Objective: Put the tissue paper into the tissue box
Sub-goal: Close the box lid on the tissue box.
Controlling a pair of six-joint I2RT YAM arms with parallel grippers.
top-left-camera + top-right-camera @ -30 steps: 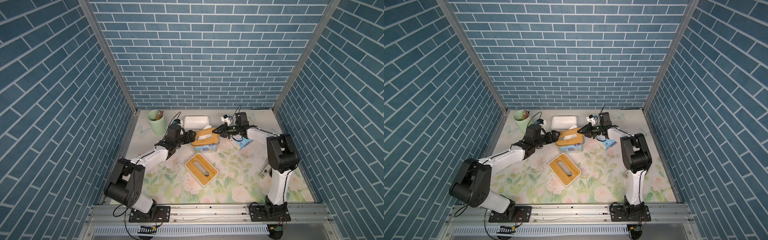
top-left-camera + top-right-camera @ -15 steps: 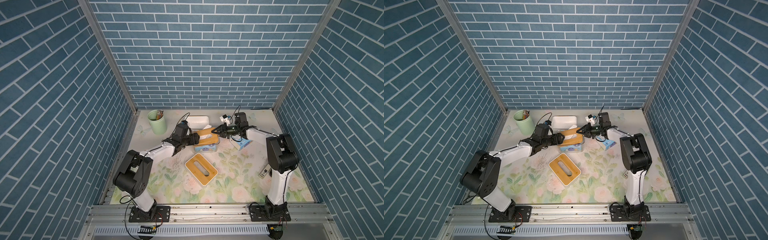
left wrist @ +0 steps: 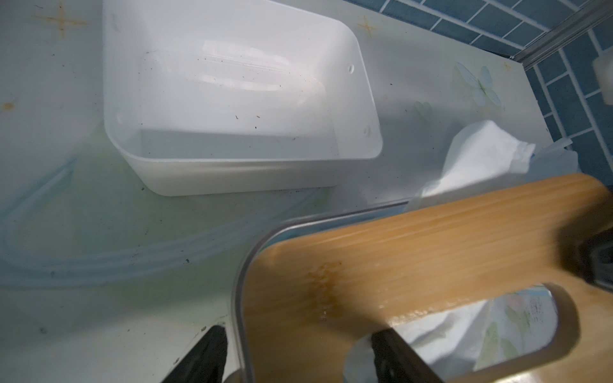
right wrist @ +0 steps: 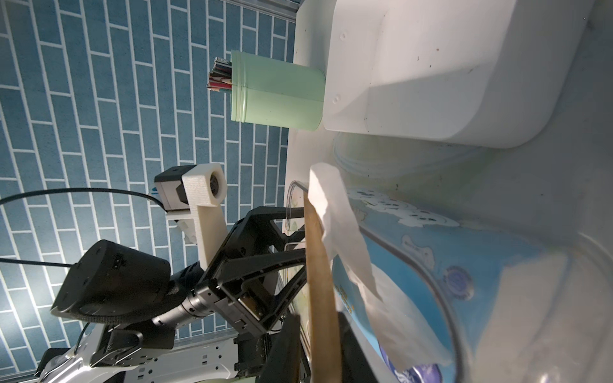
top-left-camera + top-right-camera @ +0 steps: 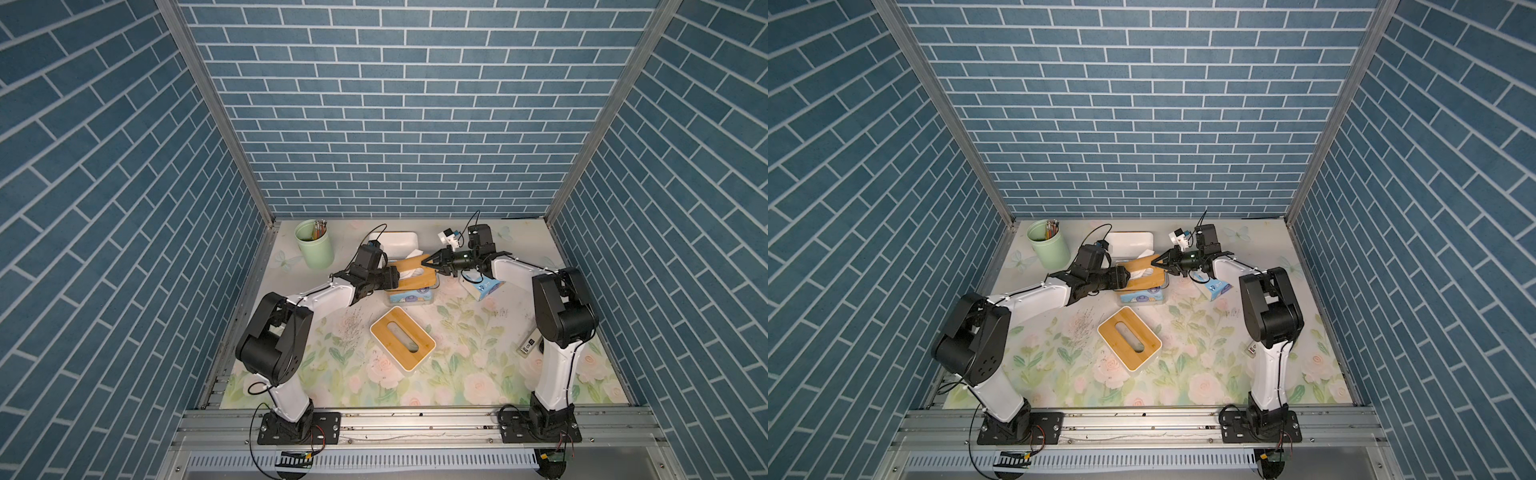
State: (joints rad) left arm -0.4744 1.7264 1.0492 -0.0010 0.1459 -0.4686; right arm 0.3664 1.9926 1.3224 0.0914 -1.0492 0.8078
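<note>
Left arm [image 5: 324, 293] has eased down, stretched low; left gripper [image 5: 395, 277], jaws spread yet narrowing, straddles the near end of the slotted bamboo lid [image 3: 414, 258]; the blue tissue paper pack [image 5: 409, 296] sits inside the clear plastic tissue box [image 3: 238, 282], white sheet [image 3: 477, 156] poking out behind; right gripper [image 5: 428, 262] pinches the lid's far edge, holding it tilted; closing up looks next.

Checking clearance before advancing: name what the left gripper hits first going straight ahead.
Probably the tilted wooden lid, its near edge lying between the left gripper's spread fingers; depth is unclear.
</note>
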